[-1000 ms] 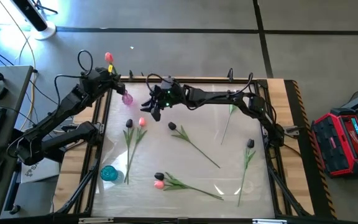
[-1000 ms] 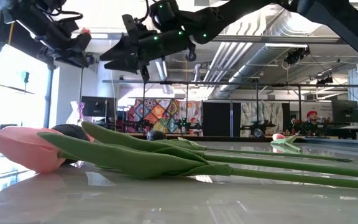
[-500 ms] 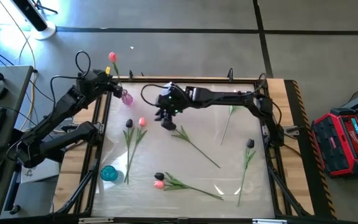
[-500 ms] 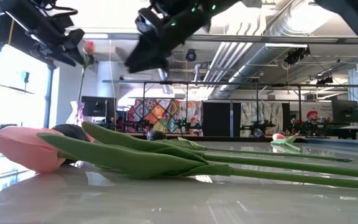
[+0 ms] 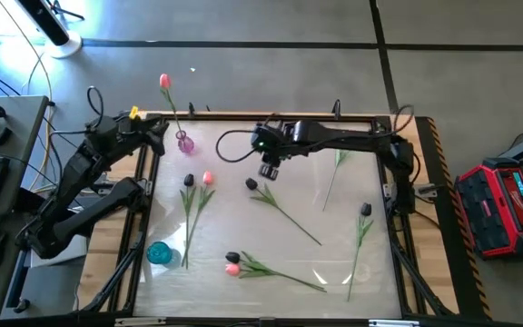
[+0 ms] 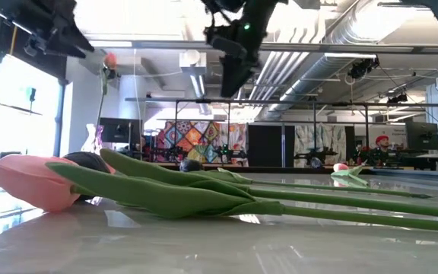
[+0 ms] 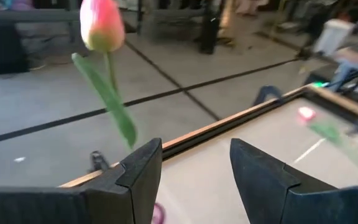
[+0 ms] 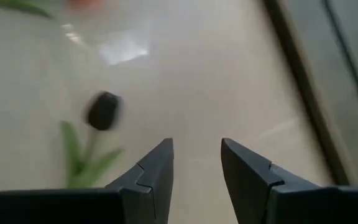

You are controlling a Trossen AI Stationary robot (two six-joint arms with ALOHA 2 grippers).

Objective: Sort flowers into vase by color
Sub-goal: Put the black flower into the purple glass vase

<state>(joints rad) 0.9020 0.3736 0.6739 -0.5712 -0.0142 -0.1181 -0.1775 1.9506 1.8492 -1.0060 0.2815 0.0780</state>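
From high up, I see one pink tulip (image 5: 164,83) standing in the small pink vase (image 5: 184,143) at the table's far left corner. My left gripper (image 5: 155,136) sits just beside that vase. My right gripper (image 5: 269,168) hangs over the far middle of the shiny white table (image 5: 289,263), just past the head of a dark tulip (image 5: 252,184) lying flat. A blue vase (image 5: 159,252) waits near the left edge — I think the dark ones go there. More flowers lie about: a dark and a pink one together (image 5: 198,180), another such pair (image 5: 232,263) near the front, and one dark one (image 5: 365,210) on the right.

From table height, a soft-looking pink head (image 6: 33,181) and long smooth green leaves (image 6: 173,190) fill the front. The right gripper (image 6: 233,76) hangs high above them.

Through the left wrist camera, the fingers (image 7: 145,168) are spread and hold nothing. The tulip in the vase (image 7: 102,25) stands tall beyond them.

Through the right wrist camera, the fingers (image 8: 160,165) are spread too, with the dark round head (image 8: 103,110) a little off to one side. I would line up over the thin stem — not the head — and come down slowly, because the stem is skinny and the table looks slippery.
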